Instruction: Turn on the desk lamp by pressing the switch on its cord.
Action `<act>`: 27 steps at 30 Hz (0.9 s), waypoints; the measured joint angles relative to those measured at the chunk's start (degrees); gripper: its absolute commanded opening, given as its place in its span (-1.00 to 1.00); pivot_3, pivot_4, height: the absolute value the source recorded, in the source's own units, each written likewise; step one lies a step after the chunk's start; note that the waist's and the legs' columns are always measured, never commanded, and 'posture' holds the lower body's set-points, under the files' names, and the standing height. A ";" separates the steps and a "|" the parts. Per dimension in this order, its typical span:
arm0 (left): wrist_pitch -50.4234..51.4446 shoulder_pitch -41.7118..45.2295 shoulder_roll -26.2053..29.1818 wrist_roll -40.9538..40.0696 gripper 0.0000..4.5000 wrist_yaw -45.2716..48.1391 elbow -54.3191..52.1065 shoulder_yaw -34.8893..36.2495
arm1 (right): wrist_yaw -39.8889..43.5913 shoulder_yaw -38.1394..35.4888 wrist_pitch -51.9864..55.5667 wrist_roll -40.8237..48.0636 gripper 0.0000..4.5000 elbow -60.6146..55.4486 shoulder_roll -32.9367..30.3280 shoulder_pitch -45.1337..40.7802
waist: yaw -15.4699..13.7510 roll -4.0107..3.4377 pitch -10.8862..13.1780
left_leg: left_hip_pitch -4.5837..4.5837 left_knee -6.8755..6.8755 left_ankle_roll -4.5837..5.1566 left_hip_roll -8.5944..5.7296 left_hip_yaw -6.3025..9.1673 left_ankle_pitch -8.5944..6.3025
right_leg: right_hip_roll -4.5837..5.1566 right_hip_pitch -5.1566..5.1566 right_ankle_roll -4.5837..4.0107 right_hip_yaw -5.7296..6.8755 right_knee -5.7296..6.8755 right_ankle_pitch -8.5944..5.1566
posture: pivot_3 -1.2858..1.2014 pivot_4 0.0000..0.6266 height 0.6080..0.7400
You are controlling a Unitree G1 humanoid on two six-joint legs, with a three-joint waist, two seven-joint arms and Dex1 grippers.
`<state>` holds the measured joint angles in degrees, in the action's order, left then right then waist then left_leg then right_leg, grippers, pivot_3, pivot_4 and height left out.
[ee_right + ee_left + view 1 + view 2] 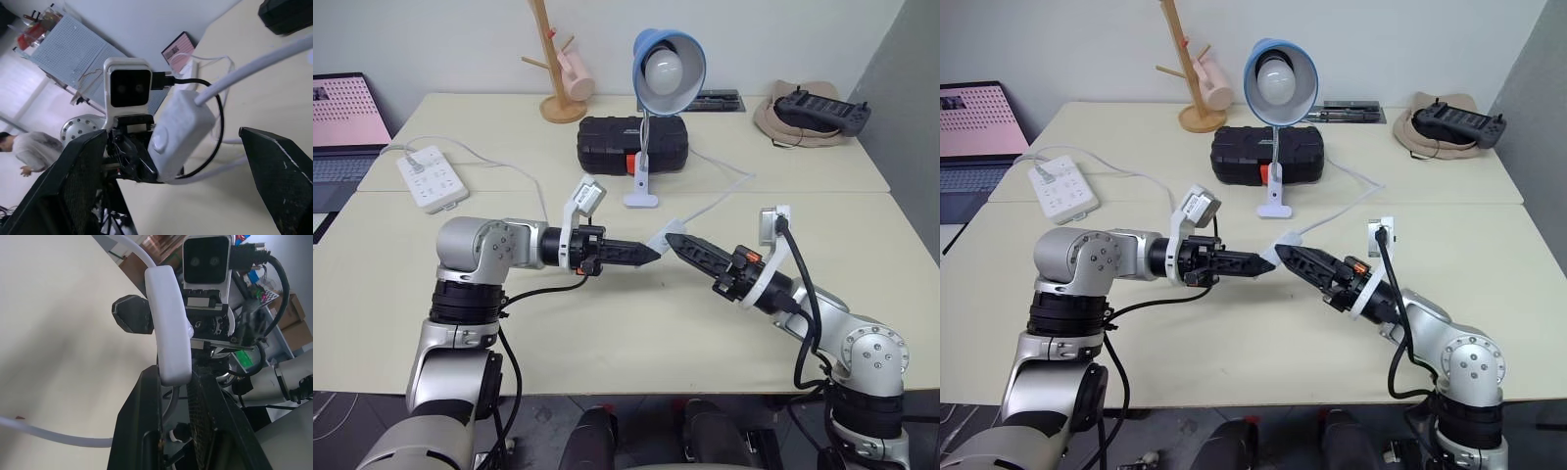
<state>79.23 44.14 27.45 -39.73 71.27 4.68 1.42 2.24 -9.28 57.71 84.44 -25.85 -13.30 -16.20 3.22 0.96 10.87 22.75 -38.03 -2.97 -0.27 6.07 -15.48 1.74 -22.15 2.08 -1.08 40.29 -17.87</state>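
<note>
Cord switch (pixel 177 133) clamped in left hand (pixel 651 253); right hand (pixel 677 242) agape

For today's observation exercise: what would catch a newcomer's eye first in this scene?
The two grippers meeting mid-table: the left gripper shut on the cord's white switch, the right gripper open around it. Behind them stands the unlit lamp, in front of a black case.

Head overhead; wrists close, perhaps facing.

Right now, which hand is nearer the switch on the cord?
Left. The left hand is shut on the switch, holding it above the table. The right hand is open, its fingers on either side of the switch without closing on it.
</note>
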 measured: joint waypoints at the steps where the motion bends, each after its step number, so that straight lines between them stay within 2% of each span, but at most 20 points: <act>1: 0.19 -0.06 0.00 -0.70 -0.84 -0.71 -0.10 0.18 | -0.24 0.44 -0.31 0.55 1.00 0.03 -0.03 -0.45 | 0.00 0.00 0.00 | 0.00 0.00 0.00 0.00 -0.01 0.00 | 0.00 0.00 0.00 0.00 0.00 0.00 | 0.03 -0.52 1.00; 9: 0.14 -0.43 0.02 -4.34 -0.84 -3.43 -0.29 0.55 | -1.61 3.06 -2.09 3.04 1.00 0.11 -0.45 -0.72 | -0.01 0.00 0.00 | 0.00 0.02 0.01 -0.01 -0.03 0.00 | 0.00 -0.01 0.00 -0.01 -0.01 0.00 | 0.03 -0.52 1.00; 10: 0.07 -0.57 0.05 -4.78 -0.84 -3.72 -0.40 0.55 | -1.65 3.58 -2.28 3.39 0.84 0.11 -0.63 -0.73 | -0.01 0.00 0.00 | 0.00 0.03 0.01 -0.01 -0.03 0.00 | 0.00 -0.01 0.00 -0.02 -0.01 0.00 | 0.03 -0.52 1.00; 13: -0.40 -0.70 0.21 -5.60 -0.84 -4.33 -0.90 0.55 | -1.98 4.24 -2.60 3.68 0.64 0.12 -0.79 -0.77 | -0.02 0.00 0.00 | 0.00 0.02 0.01 -0.01 -0.03 0.00 | 0.00 -0.01 0.00 -0.02 -0.01 0.00 | 0.03 -0.52 1.00; 20: -1.35 -1.05 0.56 -7.45 -0.84 -4.70 -1.10 0.50 | -2.40 4.54 -4.20 4.71 -0.04 0.46 -1.98 -0.82 | -0.03 0.00 0.00 | 0.01 0.04 0.01 -0.02 -0.04 0.00 | -0.01 -0.01 0.00 -0.02 -0.04 0.00 | 0.03 -0.52 1.00; 25: -2.16 -1.21 0.98 -8.51 -0.84 -4.86 -1.93 0.41 | -2.46 5.10 -4.87 5.43 -0.61 1.06 -2.54 -0.76 | -0.05 0.00 0.00 | 0.01 0.05 0.01 -0.01 -0.03 0.00 | 0.00 -0.01 0.00 -0.03 -0.06 0.00 | 0.03 -0.52 1.00; 27: -2.23 -1.24 0.98 -9.37 -0.84 -4.82 -1.92 0.45 | -2.27 5.27 -5.09 6.82 -0.68 1.05 -2.54 -0.69 | -0.06 0.00 0.00 | 0.01 0.05 0.01 0.00 -0.03 -0.01 | -0.01 -0.01 0.00 -0.02 -0.07 0.00 | 0.03 -0.52 1.00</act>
<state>77.00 42.90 28.43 -49.10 66.45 2.75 1.87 -0.03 -4.02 52.61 91.26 -24.80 -15.84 -16.89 3.17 0.96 10.87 22.76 -37.98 -2.96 -0.28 6.04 -15.48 1.73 -22.16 2.08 -1.10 40.22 -17.87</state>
